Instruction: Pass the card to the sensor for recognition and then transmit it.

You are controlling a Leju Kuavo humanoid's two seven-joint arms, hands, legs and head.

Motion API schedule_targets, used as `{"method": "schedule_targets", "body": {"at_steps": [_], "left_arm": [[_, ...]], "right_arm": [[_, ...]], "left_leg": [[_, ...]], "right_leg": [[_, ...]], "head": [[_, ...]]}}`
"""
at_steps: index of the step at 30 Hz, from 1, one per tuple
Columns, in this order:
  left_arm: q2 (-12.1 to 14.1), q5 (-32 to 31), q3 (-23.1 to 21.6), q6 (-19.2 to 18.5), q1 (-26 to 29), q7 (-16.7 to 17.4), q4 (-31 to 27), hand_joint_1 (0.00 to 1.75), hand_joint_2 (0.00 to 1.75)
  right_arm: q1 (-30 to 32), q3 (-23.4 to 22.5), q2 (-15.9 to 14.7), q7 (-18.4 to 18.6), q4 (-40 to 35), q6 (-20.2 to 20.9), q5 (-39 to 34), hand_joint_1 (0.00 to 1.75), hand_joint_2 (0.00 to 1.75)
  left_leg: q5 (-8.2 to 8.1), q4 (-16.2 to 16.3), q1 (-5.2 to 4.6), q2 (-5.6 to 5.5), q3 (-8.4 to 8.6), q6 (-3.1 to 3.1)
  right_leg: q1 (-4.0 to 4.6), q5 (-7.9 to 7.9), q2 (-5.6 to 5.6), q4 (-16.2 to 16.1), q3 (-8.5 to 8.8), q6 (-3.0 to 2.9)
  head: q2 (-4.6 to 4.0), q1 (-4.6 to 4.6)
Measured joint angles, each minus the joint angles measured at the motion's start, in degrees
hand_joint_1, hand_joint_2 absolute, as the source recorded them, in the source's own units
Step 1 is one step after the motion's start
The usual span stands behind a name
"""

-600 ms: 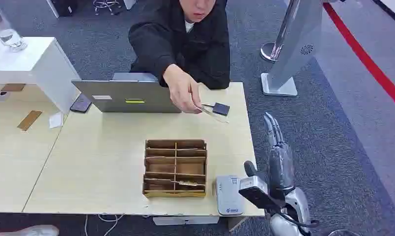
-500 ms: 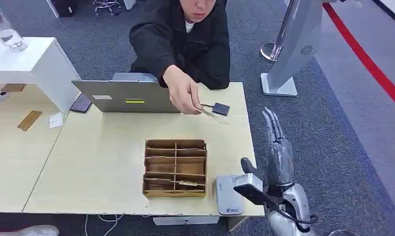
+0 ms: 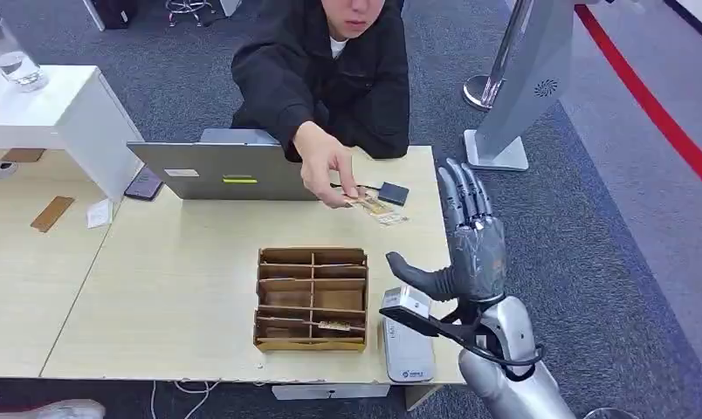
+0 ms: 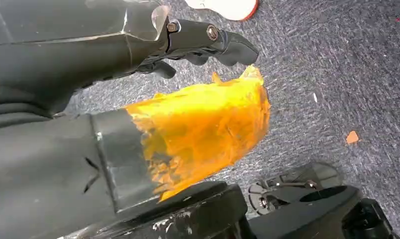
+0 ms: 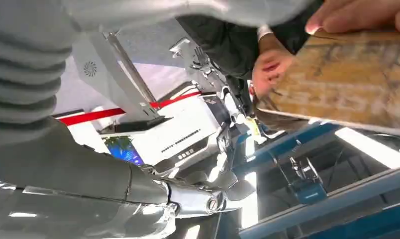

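Head view first: I see my right hand [image 3: 470,249] raised over the right edge of the wooden table [image 3: 173,279], palm facing away from me, fingers straight and spread, thumb stuck out toward the left, holding nothing. Across the table a person in a black jacket [image 3: 330,78] leans forward and holds the card [image 3: 374,207] out in one hand [image 3: 328,173], pinched at its near end. The card hangs above the far right part of the table, just in front of a small dark box [image 3: 393,193], and it is well apart from my fingers. Below my thumb, at the near edge of the table, lies the white sensor [image 3: 407,345]. Just to its left stands a brown cardboard organizer [image 3: 312,298] with open compartments; one of the nearest ones has a small slip lying in it. A grey laptop [image 3: 225,170] sits at the far side with its lid toward me. A white stand [image 3: 522,87] rises from the grey carpet to the right.

Right wrist view shows the card [image 5: 345,82] close up, tan and printed, with the person's fingertips [image 5: 357,15] on its edge.

Left wrist view shows my left hand [image 4: 208,42] hanging over the carpet beside something orange [image 4: 203,132]; its dark fingers look stretched out, but I cannot tell for sure.
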Motion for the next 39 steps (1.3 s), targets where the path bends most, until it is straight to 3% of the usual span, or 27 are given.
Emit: {"method": "schedule_targets", "body": {"at_steps": [14, 39], "left_arm": [[0.00, -0.09, -0.09, -0.09, 0.00, 0.55, 0.00, 0.00, 0.00], [0.02, 0.04, -0.13, -0.13, -0.02, 0.70, 0.00, 0.00, 0.00]], "right_arm": [[-3.24, 2.51, -0.02, 6.36, 3.32, -2.58, 13.60, 0.00, 1.75], [-4.55, 3.96, -0.04, 7.34, 5.51, -3.04, 15.15, 0.00, 1.75]], "left_leg": [[0.01, 0.00, 0.00, 0.00, 0.00, 0.00], [0.00, 0.00, 0.00, 0.00, 0.00, 0.00]], "right_leg": [[0.00, 0.00, 0.00, 0.00, 0.00, 0.00], [0.00, 0.00, 0.00, 0.00, -0.01, 0.00]], "head": [[0.00, 0.00], [0.00, 0.00]]}}
